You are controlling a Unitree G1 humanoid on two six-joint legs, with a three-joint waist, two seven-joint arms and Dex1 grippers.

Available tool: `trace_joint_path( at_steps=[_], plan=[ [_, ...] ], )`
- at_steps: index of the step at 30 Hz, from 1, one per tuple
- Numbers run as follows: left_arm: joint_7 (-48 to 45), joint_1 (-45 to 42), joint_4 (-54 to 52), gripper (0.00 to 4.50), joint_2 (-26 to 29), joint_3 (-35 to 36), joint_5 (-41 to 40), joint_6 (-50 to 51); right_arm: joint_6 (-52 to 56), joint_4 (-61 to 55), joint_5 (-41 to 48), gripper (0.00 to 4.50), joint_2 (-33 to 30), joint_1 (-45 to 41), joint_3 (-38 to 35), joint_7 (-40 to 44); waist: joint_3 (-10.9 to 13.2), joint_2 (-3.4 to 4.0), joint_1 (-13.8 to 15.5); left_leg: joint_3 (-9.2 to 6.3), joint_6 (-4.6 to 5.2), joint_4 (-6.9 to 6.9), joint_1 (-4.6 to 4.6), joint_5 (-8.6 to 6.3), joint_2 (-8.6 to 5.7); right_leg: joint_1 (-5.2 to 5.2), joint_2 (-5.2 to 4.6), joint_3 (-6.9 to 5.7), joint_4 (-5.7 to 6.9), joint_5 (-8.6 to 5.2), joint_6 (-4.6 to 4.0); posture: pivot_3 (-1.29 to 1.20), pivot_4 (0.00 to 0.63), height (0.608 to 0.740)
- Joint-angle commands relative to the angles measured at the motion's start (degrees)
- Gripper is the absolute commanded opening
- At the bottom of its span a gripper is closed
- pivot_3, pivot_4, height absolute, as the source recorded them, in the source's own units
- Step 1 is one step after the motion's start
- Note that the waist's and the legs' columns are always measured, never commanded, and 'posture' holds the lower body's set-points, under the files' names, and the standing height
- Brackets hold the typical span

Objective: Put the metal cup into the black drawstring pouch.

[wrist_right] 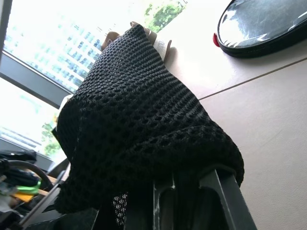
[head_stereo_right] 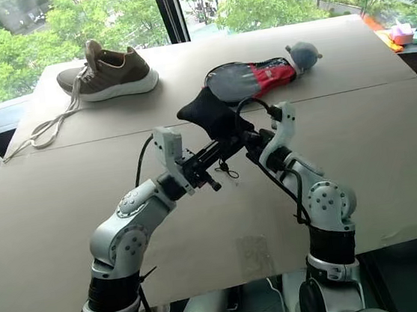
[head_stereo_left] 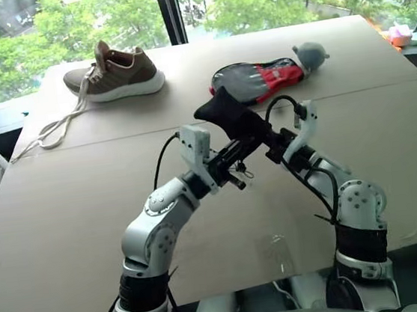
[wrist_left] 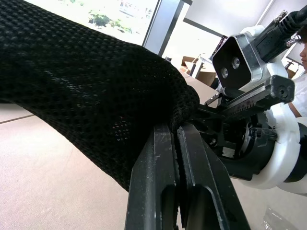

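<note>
Slanting up toward the window, the black drawstring pouch [head_stereo_left: 228, 114] hangs between both jaws.

Silver-grey jointed arms; black cables; white wrist housings; black-fingered end effectors.

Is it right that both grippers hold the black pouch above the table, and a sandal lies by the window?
Not quite. By the window lies a brown sneaker with white sole and loose laces, as the left eye view shows. The rest holds: left gripper and right gripper hold the black pouch above the table.
</note>
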Motion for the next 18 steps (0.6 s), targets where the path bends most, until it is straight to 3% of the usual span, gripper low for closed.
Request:
trace_joint_path(
  at_steps=[1,6,7,11,18],
  plan=[
    [-0.36,-0.61,-1.25,0.0,-0.13,0.15,-0.76,-0.53,0.55,-2.67,6.02,0.01,1.02,-0.45,-0.56,-2.4,0.0,0.0,-0.1,0.01,0.0,-0.01,-0.01,0.0,0.0,-0.01,0.0,0.01,0.0,0.0,0.0,0.0,0.15,0.74],
    [0.51,-1.65,-0.54,0.0,-0.7,1.2,-0.84,-0.75,-5.83,-4.18,-8.8,0.01,-13.2,1.02,13.25,5.38,-0.01,0.0,-0.19,0.16,-0.04,-0.09,-0.01,0.04,-0.02,-0.09,0.15,0.06,0.0,0.0,0.01,0.0,0.15,0.74],
    [0.95,-2.09,-0.18,0.0,-0.89,1.61,-0.76,-0.79,-6.91,-4.24,-10.63,0.54,-15.4,1.2,15.0,6.99,-0.01,-0.01,-0.17,0.17,-0.04,-0.09,-0.02,0.04,-0.02,-0.09,0.16,0.06,0.01,-0.01,0.01,0.0,0.15,0.74],
    [1.97,-3.67,0.9,0.0,-1.61,2.93,-1.68,-0.06,-11.58,-3.8,-16.72,1.99,-21.05,1.46,19.72,11.44,-0.01,-0.02,-0.12,0.16,-0.04,-0.08,-0.02,0.05,-0.01,-0.09,0.18,0.06,0.0,-0.01,0.02,0.0,0.15,0.74],
    [4.78,-6.03,4.26,0.0,-2.15,2.87,0.26,0.97,-11.25,-7.3,-15.16,1.99,-29.08,1.94,19.77,21.27,-0.01,-0.05,0.03,0.15,-0.04,-0.07,-0.04,0.04,0.0,-0.08,0.16,0.06,-0.01,-0.01,0.02,0.0,0.15,0.74]
  ],
)
